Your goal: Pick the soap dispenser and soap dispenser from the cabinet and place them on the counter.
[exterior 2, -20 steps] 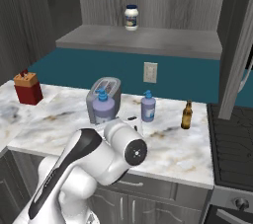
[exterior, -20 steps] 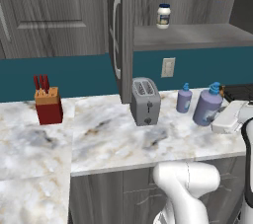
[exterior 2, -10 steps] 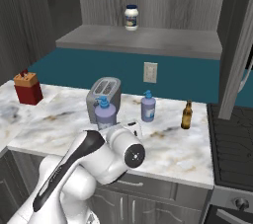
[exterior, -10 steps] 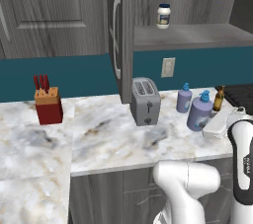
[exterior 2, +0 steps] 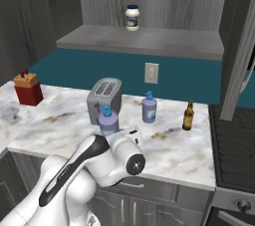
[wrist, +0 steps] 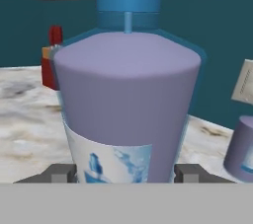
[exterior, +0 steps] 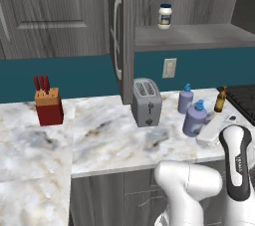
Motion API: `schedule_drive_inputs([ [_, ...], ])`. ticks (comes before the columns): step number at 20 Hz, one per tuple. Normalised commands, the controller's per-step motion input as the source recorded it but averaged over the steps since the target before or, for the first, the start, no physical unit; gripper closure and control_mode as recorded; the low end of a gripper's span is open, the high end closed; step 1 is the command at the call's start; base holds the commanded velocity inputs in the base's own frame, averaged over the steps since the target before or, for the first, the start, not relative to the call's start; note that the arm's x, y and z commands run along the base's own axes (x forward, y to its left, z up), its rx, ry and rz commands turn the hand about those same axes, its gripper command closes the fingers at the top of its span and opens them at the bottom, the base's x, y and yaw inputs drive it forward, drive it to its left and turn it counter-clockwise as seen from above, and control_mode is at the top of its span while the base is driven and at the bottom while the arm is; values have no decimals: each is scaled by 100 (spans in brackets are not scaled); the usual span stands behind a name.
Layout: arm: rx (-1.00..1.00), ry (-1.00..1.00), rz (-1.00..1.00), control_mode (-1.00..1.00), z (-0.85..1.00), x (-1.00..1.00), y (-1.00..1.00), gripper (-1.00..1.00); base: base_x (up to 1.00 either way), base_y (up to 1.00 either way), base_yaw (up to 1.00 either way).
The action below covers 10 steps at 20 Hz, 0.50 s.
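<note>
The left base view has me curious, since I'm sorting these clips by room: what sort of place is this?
Most likely a home kitchen, computer-rendered. A toaster and a knife block stand on a marbled counter, grey cabinets hang above, and a stove edge shows at right.

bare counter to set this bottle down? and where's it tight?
Open marble counter between the knife block and the toaster, and along the front edge there. Crowded right of the toaster: both soap dispensers, the brown bottle, and the hand straddling the nearer dispenser.
</note>
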Motion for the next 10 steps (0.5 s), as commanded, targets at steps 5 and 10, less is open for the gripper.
schedule_drive_inputs([
  [5,0,-1,0,-100,-39,30,0,100,0,0,0],
  [10,0,-1,0,-100,-30,37,0,100,0,0,0],
])
